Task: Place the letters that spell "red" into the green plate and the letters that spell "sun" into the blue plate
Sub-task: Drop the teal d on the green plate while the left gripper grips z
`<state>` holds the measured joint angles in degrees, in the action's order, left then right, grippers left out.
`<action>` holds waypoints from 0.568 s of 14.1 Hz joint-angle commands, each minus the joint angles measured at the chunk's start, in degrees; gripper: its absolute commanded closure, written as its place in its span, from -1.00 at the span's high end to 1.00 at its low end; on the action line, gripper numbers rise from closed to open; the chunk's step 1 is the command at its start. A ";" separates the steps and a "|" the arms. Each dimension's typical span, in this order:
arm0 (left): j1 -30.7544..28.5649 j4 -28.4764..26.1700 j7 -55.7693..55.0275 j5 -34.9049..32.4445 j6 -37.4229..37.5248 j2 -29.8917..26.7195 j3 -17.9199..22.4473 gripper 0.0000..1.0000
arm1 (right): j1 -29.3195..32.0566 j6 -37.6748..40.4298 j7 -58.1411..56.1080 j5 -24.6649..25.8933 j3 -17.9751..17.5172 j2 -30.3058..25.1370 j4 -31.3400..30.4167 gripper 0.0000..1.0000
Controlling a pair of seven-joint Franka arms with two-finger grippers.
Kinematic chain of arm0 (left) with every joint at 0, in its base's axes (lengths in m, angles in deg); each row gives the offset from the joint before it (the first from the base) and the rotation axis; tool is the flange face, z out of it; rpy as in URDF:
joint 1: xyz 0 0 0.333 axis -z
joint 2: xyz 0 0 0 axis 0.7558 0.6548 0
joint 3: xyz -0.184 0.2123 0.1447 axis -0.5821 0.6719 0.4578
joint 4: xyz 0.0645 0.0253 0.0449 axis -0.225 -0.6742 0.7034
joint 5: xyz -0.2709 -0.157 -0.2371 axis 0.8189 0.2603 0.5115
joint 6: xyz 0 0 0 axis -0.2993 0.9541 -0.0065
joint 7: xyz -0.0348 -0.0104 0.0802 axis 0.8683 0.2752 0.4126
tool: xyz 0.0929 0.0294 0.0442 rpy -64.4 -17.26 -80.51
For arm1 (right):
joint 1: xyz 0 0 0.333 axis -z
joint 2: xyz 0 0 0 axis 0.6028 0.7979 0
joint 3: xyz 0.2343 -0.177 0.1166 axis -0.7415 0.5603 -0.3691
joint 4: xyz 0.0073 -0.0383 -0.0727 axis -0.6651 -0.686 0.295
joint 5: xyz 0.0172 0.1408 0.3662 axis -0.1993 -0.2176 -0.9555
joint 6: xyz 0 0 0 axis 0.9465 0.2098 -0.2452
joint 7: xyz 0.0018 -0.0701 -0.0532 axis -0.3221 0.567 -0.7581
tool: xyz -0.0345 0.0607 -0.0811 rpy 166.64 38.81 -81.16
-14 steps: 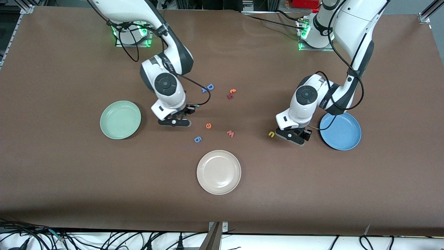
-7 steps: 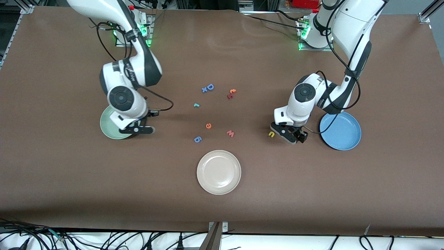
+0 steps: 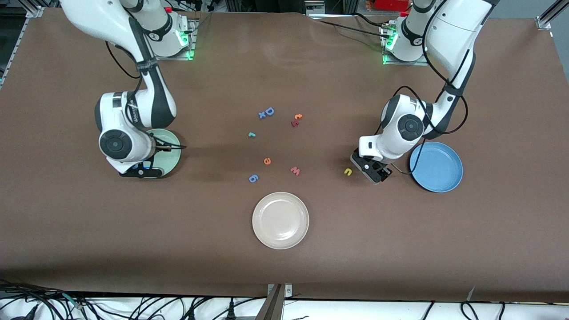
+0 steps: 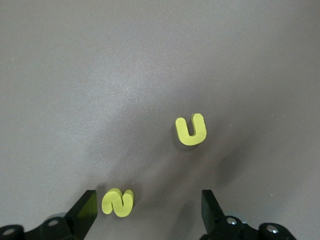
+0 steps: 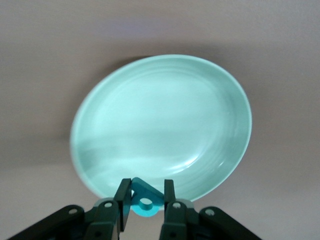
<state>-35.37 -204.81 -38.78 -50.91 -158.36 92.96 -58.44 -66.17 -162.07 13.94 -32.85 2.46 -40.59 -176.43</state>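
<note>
Front view first: my right gripper [image 3: 141, 171] hangs over the edge of the green plate [image 3: 171, 153], fingers [image 5: 123, 199] pinched on the teal d [image 5: 145, 200]. Toward the middle of the table from it lie the teal r [image 3: 252, 134] and orange e [image 3: 267, 161]. My left gripper [image 3: 371, 171] sits low over the table with fingers [image 4: 86, 211] spread wide; the yellow s [image 4: 118, 202] lies between them, the yellow u [image 3: 348, 171] just ahead, the blue plate [image 3: 440, 171] close beside my wrist.
</note>
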 commanded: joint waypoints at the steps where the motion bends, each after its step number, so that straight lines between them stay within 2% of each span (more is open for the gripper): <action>1: 0.34 -0.06 2.54 1.93 2.19 -1.99 0.34 0.76 | 0.88 -2.42 -1.64 -0.80 -0.22 3.62 0.21 -0.67; 3: 0.43 0.29 2.80 1.66 2.46 -2.00 1.47 0.77 | 0.97 -2.42 -1.73 -0.89 -0.31 4.51 0.21 -0.59; 4: 0.52 0.30 3.15 0.10 2.46 -1.91 1.74 0.77 | 0.97 -2.42 -1.82 -1.15 -0.31 4.95 0.21 -0.26; 5: 0.52 0.30 3.24 -1.49 2.46 -1.82 2.26 0.77 | 0.88 -2.42 -1.82 -1.59 -0.31 5.73 0.21 -0.02; 6: 0.52 0.30 3.33 -1.76 2.46 -1.65 2.53 0.77 | 0.97 -2.60 -1.82 -2.20 -0.31 5.74 0.21 0.49; 8: 0.60 0.30 3.07 -1.68 2.37 -1.30 2.53 0.63 | 0.88 -2.25 -1.82 -2.47 -0.31 5.22 0.65 0.96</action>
<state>-35.35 -204.45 -36.45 -51.56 -156.95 92.17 -56.50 -65.41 -164.54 13.27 -34.09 2.23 -34.93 -176.40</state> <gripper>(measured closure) 0.128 0.348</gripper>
